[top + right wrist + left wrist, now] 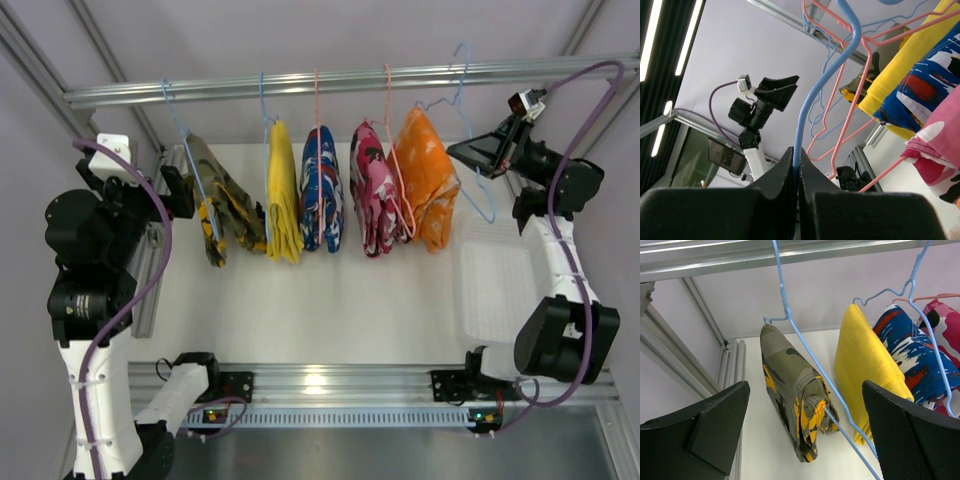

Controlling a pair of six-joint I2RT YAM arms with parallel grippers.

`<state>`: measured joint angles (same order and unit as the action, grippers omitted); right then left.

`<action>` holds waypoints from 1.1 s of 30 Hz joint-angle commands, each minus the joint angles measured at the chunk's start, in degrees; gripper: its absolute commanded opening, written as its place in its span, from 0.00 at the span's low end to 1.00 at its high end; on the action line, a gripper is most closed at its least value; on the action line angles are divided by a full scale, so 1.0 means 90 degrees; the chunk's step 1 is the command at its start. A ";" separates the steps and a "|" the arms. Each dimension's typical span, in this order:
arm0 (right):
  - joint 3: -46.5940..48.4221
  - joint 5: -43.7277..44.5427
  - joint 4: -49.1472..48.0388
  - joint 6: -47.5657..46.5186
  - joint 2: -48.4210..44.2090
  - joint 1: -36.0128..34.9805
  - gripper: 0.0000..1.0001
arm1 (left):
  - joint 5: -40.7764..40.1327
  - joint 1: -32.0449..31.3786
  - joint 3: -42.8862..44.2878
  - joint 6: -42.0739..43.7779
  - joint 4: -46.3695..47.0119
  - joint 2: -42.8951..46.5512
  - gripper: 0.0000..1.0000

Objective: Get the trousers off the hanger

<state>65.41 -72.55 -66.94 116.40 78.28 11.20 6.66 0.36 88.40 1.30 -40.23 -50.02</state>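
Note:
Several trousers hang folded on wire hangers along a rail (300, 82). My right gripper (462, 152) (796, 160) is shut on the side wire of the rightmost light-blue hanger (483, 190) (812, 95), beside the orange trousers (428, 180) that seem to hang from it. At the left end, camouflage trousers (222, 205) (790, 375) hang over the bar of another light-blue hanger (800, 337). My left gripper (180, 190) (805, 390) is open just in front of them, touching nothing.
Between the two ends hang yellow trousers (282, 190) on a blue hanger, blue patterned trousers (322, 190) and pink camouflage trousers (373, 190) on pink hangers (855, 95). A white tray (495, 285) lies on the table at the right. Frame posts stand at both sides.

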 commanded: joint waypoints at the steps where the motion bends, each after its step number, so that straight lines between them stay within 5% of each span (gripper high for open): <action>1: 0.0623 0.0513 -0.2231 -0.0180 -0.0572 0.0181 0.00 | 0.0110 0.0028 0.0275 -0.0115 0.0417 -0.0047 0.99; 8: 0.0380 0.0503 -0.3020 0.0826 -0.1031 0.0708 0.00 | 0.0568 0.0038 0.0626 -0.0437 0.0407 -0.0253 0.99; 21: -0.0060 0.0435 -0.3285 0.1442 -0.2144 0.1001 0.00 | 0.3770 0.0038 0.1213 -0.1412 0.0738 -0.0936 0.99; 25: -0.0031 0.0366 -0.2945 0.1248 -0.2447 0.1011 0.00 | 0.4864 0.0009 0.0999 -0.2592 0.1839 -0.1131 0.99; 28: -0.0041 0.0318 -0.2729 0.1130 -0.2623 0.1011 0.00 | 0.5490 -0.0030 0.0249 -0.4641 0.4595 -0.1297 0.99; 30: -0.0060 0.0317 -0.2728 0.1158 -0.2643 0.1011 0.00 | 0.5442 -0.0429 0.0178 -0.5589 0.5249 -0.1618 0.98; 33: -0.0109 0.0298 -0.2651 0.1130 -0.2682 0.1011 0.00 | 0.4966 -0.1404 0.0343 -0.5429 0.5378 -0.1922 0.97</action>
<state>63.29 -76.62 -67.92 118.56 56.01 19.33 50.46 -6.57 91.22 -38.89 -5.21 -64.73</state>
